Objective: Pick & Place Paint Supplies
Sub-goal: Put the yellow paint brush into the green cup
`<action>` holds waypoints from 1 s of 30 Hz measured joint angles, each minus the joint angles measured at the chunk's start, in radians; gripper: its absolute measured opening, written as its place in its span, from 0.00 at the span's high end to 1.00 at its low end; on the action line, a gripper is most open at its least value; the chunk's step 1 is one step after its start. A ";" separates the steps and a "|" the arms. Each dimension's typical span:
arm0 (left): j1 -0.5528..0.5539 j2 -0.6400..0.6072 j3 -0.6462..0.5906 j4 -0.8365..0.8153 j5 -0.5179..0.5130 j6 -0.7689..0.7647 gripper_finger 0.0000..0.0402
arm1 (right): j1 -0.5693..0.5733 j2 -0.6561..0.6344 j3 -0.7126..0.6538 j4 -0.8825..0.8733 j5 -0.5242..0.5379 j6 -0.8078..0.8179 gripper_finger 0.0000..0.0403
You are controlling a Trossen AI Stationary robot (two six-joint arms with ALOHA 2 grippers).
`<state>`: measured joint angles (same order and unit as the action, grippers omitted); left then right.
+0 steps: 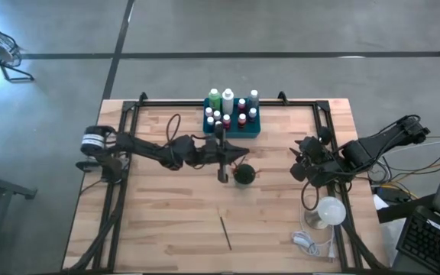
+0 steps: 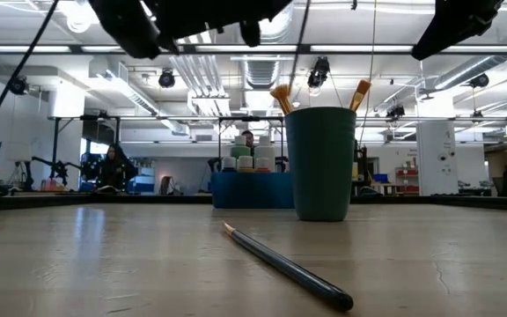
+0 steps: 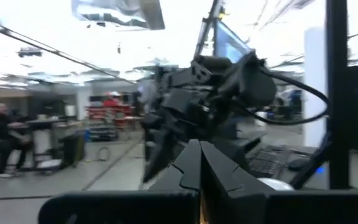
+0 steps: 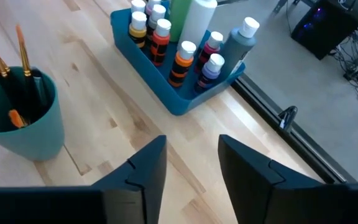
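Remaining on the bare wood: 1 paintbrush (image 1: pixel 225 232), lying flat near the front of the table (image 1: pixel 159 229), well apart from everything else; in low view it runs toward the camera, pale tip pointing away.

Stock placed so far:
- Bottles (image 1: pixel 228 107), approx. a dozen, upright in the teal tray (image 1: pixel 252 131) at the table's back edge. Right wrist view shows white caps, orange/red/purple bodies, one tall green, one tall white, one grey.
- Brushes (image 4: pixel 5 59), at least 3, standing bristles-up in the dark cup (image 1: pixel 244 175) just in front of the tray.

Judgement: task mostly done; only the loose brush looks left to go into the cup.

Grippers:
- Left gripper (image 1: pixel 222 175): held above the table just beside the cup, fingers together, nothing seen between them.
- Right gripper (image 1: pixel 302 169): raised at the right side of the table, well apart from the cup, jaws apart w/ a clear gap, empty.

Not readable:
- Exact bottle count & some colours; caps overlap from above.
- Brush count in cup: handles hidden inside the wall.
- Left wrist view faces out into the room & the other arm; no supplies in it.
- Low view cuts off both arms at the top edge.
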<state>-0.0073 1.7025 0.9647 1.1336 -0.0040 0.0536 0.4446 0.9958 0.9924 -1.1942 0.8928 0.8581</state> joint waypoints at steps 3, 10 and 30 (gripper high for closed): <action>0.006 0.063 0.053 -0.003 0.056 -0.031 1.00 | 0.000 0.000 0.000 0.000 0.000 0.000 0.63; 0.008 0.166 0.096 0.014 0.054 -0.060 1.00 | 0.000 0.000 0.000 -0.001 -0.012 0.007 0.65; 0.002 0.265 0.093 -0.098 -0.110 -0.107 1.00 | 0.000 0.000 -0.002 -0.006 -0.010 0.006 0.76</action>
<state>-0.0053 1.9678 1.0580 1.0353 -0.1141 -0.0536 0.4450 0.9958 0.9905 -1.2003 0.8825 0.8642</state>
